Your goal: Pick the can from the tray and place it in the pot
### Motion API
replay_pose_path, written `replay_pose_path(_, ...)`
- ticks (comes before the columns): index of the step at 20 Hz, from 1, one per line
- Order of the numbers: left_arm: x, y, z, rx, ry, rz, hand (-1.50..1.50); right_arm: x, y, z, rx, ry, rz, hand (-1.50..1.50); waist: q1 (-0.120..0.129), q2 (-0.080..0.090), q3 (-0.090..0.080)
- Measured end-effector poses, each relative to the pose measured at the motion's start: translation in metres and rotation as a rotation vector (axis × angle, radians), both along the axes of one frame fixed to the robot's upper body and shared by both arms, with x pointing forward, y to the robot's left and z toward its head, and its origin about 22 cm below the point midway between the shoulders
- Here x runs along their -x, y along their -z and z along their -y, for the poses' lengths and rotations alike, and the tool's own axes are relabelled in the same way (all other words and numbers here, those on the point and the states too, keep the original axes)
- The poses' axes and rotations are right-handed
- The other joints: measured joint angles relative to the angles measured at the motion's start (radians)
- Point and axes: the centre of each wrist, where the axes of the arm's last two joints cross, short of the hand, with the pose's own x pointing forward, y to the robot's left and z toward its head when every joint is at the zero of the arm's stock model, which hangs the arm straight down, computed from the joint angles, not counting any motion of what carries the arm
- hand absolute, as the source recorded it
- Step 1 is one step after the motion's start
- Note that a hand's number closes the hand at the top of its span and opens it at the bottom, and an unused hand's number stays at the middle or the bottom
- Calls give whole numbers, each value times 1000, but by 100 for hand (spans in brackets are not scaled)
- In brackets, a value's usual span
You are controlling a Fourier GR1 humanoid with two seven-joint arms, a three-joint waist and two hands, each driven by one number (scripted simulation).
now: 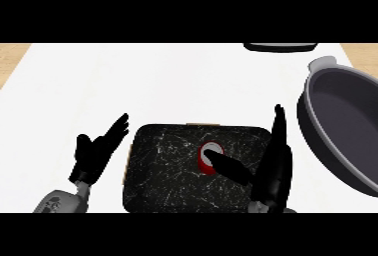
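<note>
Grasp step: right hand [269, 167] unclenched, thumb touching can [210, 156] on tray [166, 170]; next, curl round it, lift to pot [347, 125].

A red can [210, 156] stands upright right of the black tray's [162, 175] centre; the grey pot [343, 130] sits at the counter's right edge.

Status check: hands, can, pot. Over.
Right hand open, thumb at can, no grasp yet. Can upright on tray. Left hand open, resting beside tray. Pot right, path unobstructed.
</note>
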Motion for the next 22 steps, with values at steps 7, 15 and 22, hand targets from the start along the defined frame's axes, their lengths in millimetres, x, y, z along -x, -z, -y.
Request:
replay_pose_path(7,0,-2,2,-1,5,-3,0,7,14,-23,26,-91,-171,-150,4,2,3)
replay_pose_path(15,2,-1,-4,2,-2,-3,0,24,27,-28,76,-67,-149,-150,-5,0,4)
replay_pose_path(22,4,1,-4,7,-8,-6,0,46,35,-29,-6,-76,-85,-150,-7,1,5)
